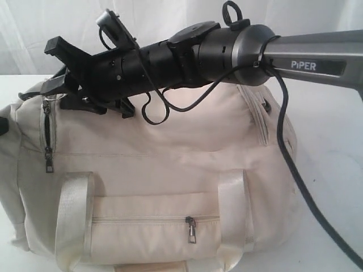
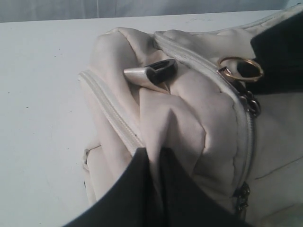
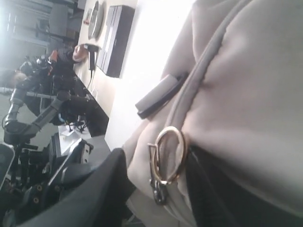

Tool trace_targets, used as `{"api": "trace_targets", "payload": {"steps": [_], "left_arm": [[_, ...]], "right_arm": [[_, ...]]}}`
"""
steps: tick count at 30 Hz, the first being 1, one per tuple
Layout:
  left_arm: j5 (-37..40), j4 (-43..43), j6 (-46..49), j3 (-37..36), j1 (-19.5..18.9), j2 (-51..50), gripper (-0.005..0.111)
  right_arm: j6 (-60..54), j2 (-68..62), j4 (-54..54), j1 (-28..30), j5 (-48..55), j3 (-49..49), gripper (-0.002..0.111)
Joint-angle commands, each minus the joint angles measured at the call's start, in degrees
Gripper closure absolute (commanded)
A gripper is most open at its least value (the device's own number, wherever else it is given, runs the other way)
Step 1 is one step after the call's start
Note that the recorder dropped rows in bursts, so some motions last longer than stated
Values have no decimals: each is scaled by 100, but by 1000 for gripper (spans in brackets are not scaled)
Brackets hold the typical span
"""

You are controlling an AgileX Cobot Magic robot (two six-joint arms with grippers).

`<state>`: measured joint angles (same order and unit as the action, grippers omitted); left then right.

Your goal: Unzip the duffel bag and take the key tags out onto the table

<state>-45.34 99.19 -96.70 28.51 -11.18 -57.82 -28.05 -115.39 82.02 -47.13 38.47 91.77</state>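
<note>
Nearest the exterior camera, at 6 o'clock, a metal zip pull (image 1: 193, 230) hangs on the front pocket of the duffel bag (image 1: 170, 153). This bag sits on the white desk (image 1: 334, 141) and fills most of the view. At its 9 o'clock end the left tool (image 2: 152, 155) is nearly closed, pinching a fold of fabric. Farther back, at 10 o'clock, the right tool (image 1: 39, 68) is spread apart, straddling a gold ring (image 3: 168, 153) on the top zipper and gripping nothing.

"PiPER" on the right arm (image 1: 317, 65)

duffel bag (image 1: 170, 170) on table (image 1: 334, 141) | right tool (image 1: 54, 65) over bag's left end
</note>
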Motion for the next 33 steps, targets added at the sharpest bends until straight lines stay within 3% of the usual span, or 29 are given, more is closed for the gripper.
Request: {"api": "trace_targets", "payload": {"steps": [1,12,19,30,33], "left_arm": [[-17,76,34,14,-14,51,107],[-30,76,34,14,-14,51,107],[-29,76,58,14,-14,51,107],[-18,76,58,14,-14,51,107],[-18,76,58,14,-14,51,107]], "right_arm": [[-17,-13,198,32,-265,15,69],[-17,-10,213,32,-379,15,69],[-17,-233,229,20,61,15,77],[-513,-514,851,20,213,15,78],[-607,-514,891,20,93,15,88]]}}
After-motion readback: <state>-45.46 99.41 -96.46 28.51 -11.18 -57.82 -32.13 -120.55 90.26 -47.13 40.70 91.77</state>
